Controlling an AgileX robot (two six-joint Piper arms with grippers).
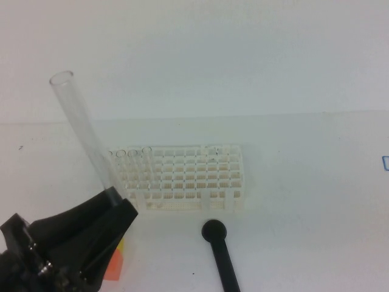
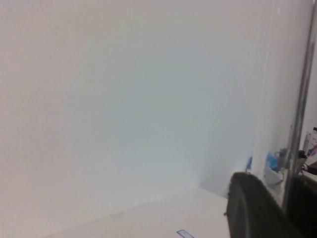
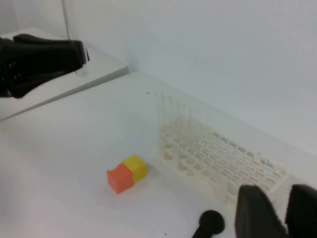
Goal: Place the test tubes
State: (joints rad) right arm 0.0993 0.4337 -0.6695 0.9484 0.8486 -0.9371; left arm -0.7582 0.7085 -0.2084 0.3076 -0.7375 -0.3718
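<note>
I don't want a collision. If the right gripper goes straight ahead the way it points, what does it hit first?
Likely the near end of the white rack, ahead of the right gripper; depth is unclear. The left gripper, raised at left, holds a test tube.

test tube [image 1: 85,131] clear, tilted, aloft | rack [image 1: 182,179] white, several tubes [image 1: 130,167] left end

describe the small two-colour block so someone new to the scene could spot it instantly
On the white table, find the white rack; in front of its left end, below the left pincer gripping a tilted test tube, lies the block. The right pincer, open, hovers near the rack's right end. Unlike its white, black and clear neighbours, it is half orange, half yellow.
</note>
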